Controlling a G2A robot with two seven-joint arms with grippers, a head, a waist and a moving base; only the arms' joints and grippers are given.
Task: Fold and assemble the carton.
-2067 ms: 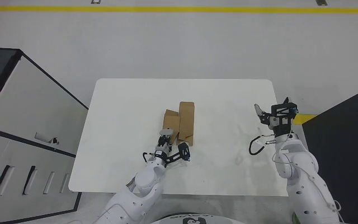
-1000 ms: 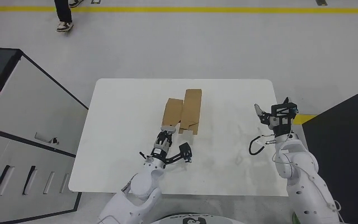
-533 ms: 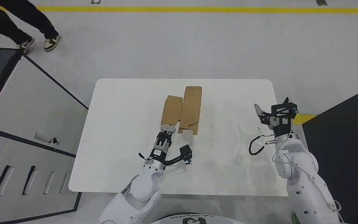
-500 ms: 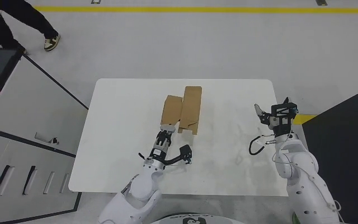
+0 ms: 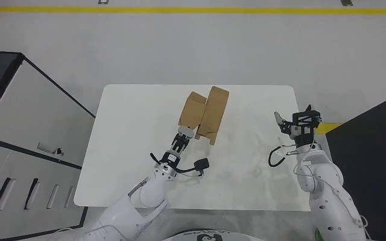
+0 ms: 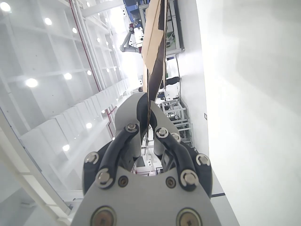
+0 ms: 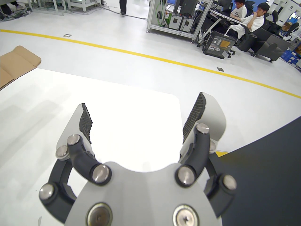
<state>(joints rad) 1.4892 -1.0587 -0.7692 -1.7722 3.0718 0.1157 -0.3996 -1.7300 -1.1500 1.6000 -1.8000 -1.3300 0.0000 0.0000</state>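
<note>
left gripper (image 6: pixel 148 109) is pinching the carton (image 5: pixel 205 114) by its near edge | carton is hanging flat and tilted over the table (image 5: pixel 253 162), mid-far side | right gripper (image 7: pixel 143 121) is sitting wide open by the right edge, well apart | progress: looking barely started tbh, nothing's boxed up, all folds are waiting

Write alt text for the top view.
The left gripper is shut on the near edge of a flattened brown carton at the middle of the white table. The right gripper is open and empty near the table's right edge.
</note>
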